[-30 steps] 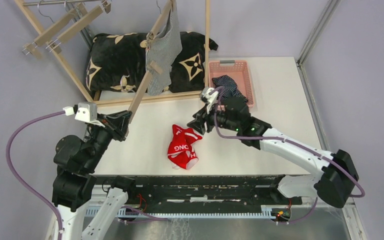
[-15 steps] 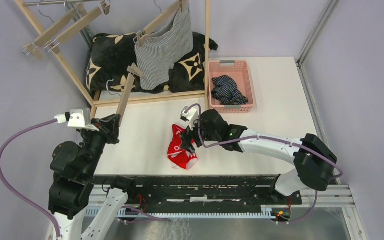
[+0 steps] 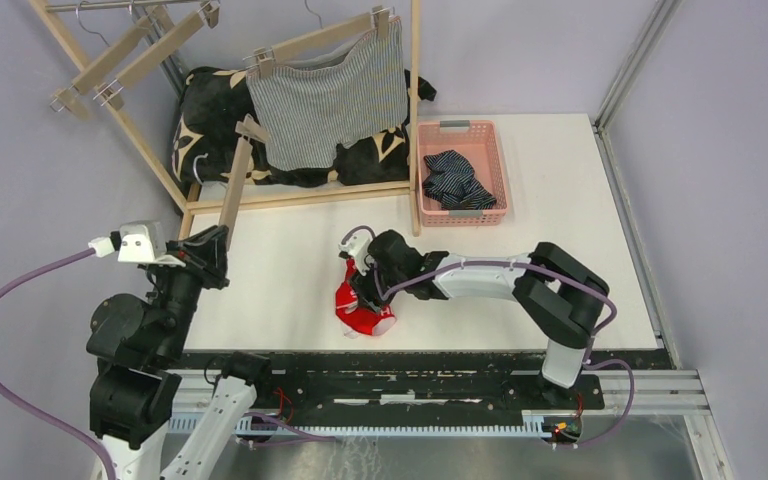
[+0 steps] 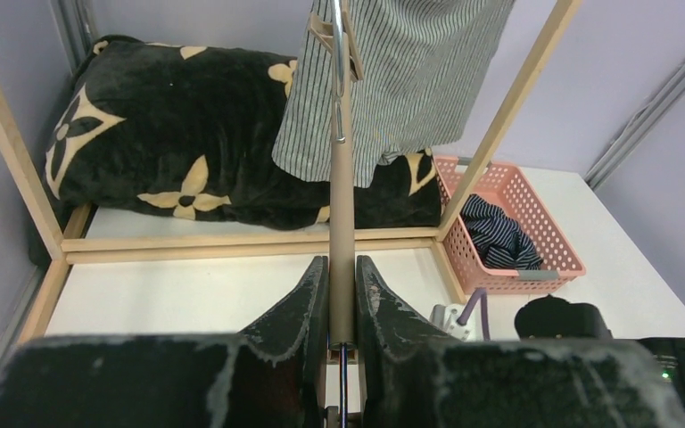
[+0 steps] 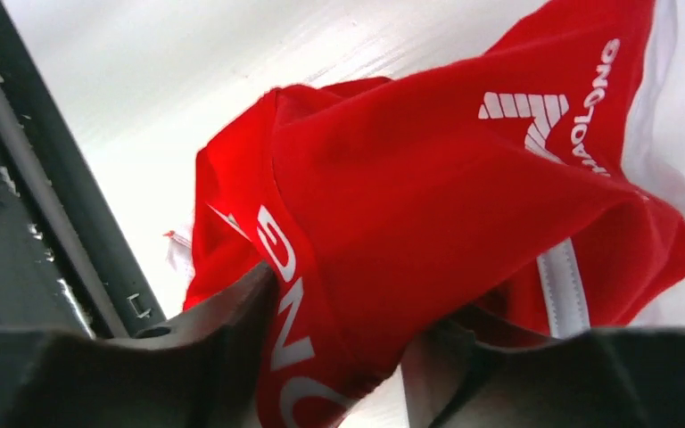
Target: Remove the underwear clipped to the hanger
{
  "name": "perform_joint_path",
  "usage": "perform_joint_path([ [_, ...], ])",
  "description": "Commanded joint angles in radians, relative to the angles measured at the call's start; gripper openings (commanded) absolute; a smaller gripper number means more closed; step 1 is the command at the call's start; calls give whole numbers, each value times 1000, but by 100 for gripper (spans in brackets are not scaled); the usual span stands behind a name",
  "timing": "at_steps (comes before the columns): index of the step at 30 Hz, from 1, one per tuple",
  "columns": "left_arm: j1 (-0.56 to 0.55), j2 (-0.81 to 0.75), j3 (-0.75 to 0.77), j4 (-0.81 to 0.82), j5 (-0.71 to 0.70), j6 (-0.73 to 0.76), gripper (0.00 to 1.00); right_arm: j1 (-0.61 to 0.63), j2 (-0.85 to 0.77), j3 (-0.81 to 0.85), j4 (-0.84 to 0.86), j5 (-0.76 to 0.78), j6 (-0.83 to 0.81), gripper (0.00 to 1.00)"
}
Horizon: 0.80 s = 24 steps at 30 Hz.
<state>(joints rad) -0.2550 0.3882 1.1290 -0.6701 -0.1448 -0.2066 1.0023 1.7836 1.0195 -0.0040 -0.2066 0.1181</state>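
The red boxers (image 3: 358,316) with white lettering lie crumpled on the table near the front edge. My right gripper (image 3: 365,292) is down on them, jaws open, with a fold of the red cloth (image 5: 428,178) between the fingers (image 5: 232,312). My left gripper (image 3: 212,250) is shut on the end of a bare wooden clip hanger (image 3: 235,185), seen running up from the jaws in the left wrist view (image 4: 342,205). The grey striped boxers (image 3: 330,95) hang clipped to another hanger at the back (image 4: 401,80). The navy striped boxers (image 3: 455,178) lie in the pink basket (image 3: 501,170).
A black cushion (image 3: 215,110) with beige flowers lies inside the wooden rack (image 3: 415,120) at the back. Spare wooden hangers (image 3: 120,60) hang at the back left. The pink basket (image 4: 557,241) stands right of the rack's front post.
My right gripper has moved left and down from near the basket onto the red boxers. My left arm has drawn its hanger left. The grey boxers have swung broadside.
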Motion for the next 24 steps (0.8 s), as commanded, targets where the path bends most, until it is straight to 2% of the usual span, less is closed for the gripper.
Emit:
perform_joint_path([
  [1, 1, 6, 43, 85, -36, 52, 3, 2, 35, 110, -51, 12, -16, 37],
  [3, 1, -1, 46, 95, -53, 54, 3, 2, 9, 114, -53, 32, -12, 4],
  [4, 2, -3, 49, 103, -66, 56, 3, 2, -16, 109, -45, 44, -11, 1],
  [8, 2, 31, 72, 133, -109, 80, 3, 2, -157, 117, -71, 110, -23, 1],
  [14, 2, 169, 135, 174, -104, 109, 3, 1, -362, 191, -154, 392, -125, 1],
  [17, 1, 234, 183, 199, -113, 124, 3, -37, -445, 226, -147, 502, -182, 1],
  [24, 2, 402, 290, 216, -127, 165, 3, -326, -523, 311, -161, 382, -172, 1],
])
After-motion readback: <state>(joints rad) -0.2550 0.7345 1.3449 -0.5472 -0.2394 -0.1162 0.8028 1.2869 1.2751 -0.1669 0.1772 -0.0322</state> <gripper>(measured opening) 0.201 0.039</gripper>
